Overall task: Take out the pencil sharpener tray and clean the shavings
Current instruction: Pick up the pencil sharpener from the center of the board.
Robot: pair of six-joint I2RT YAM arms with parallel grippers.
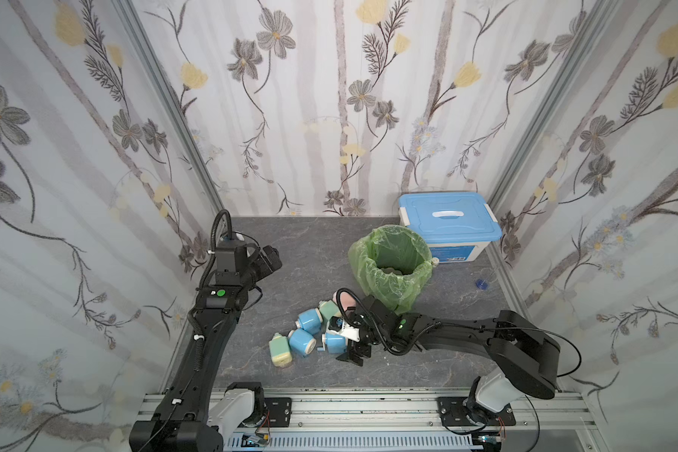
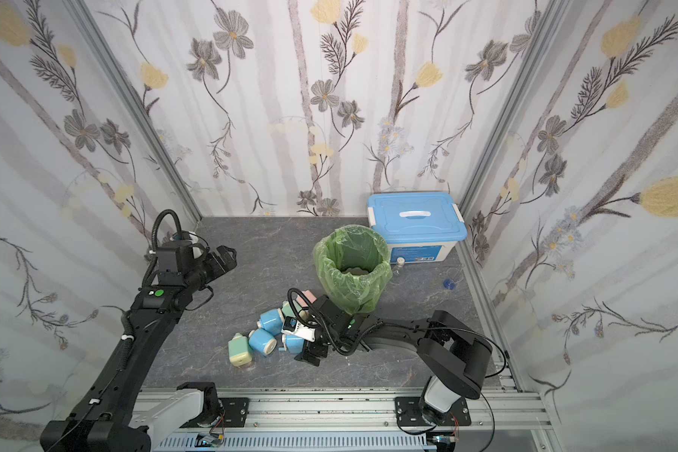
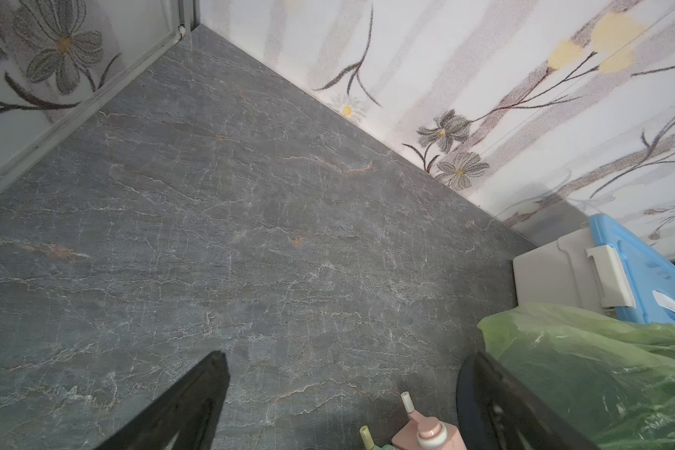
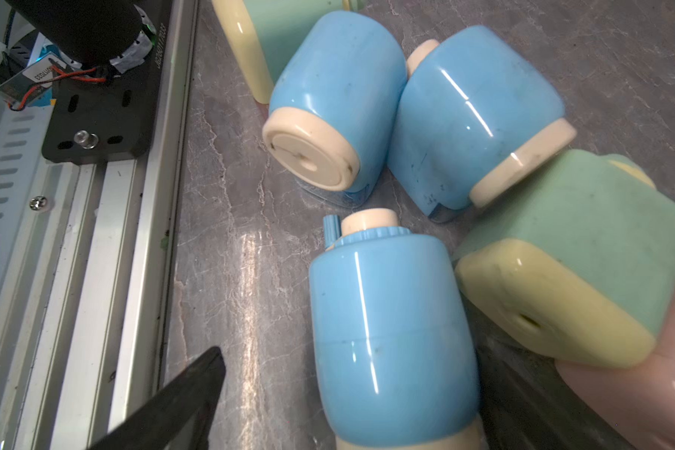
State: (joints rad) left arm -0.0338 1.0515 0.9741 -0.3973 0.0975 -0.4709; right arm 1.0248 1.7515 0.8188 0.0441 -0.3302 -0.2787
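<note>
Close to the near edge of the grey stone-patterned table [image 1: 290,250], a little left of centre, a heap of pencil sharpeners [image 1: 309,319] lies tumbled: three blue, two green and one pink [image 1: 345,300]. All of them are on their sides and touching one another. The right gripper [image 1: 344,340] hangs low over the heap's right end with its jaws spread wide on either side of a blue sharpener [image 4: 390,331]. One finger [image 4: 180,401] stands clear of that sharpener's side, and the other is close against it. A clear tray [image 4: 341,198] sits in the body of another blue sharpener [image 4: 336,97]. Any shavings are too small for me to pick out.

Just beyond the heap stands a bin [image 1: 392,266] lined with a green bag, and the pink sharpener lies right beside it. A blue-lidded storage box [image 1: 447,219] fills the far right corner against the walls. That leaves only a narrow strip of table on the right, where a small blue object [image 1: 482,283] lies.

The rest of the left half is open floor right to the far left corner. The left gripper [image 1: 269,260] is raised above it with its jaws wide and nothing between them. Only a thin band of table separates the heap from the metal rail [image 1: 368,407] along the near edge.
</note>
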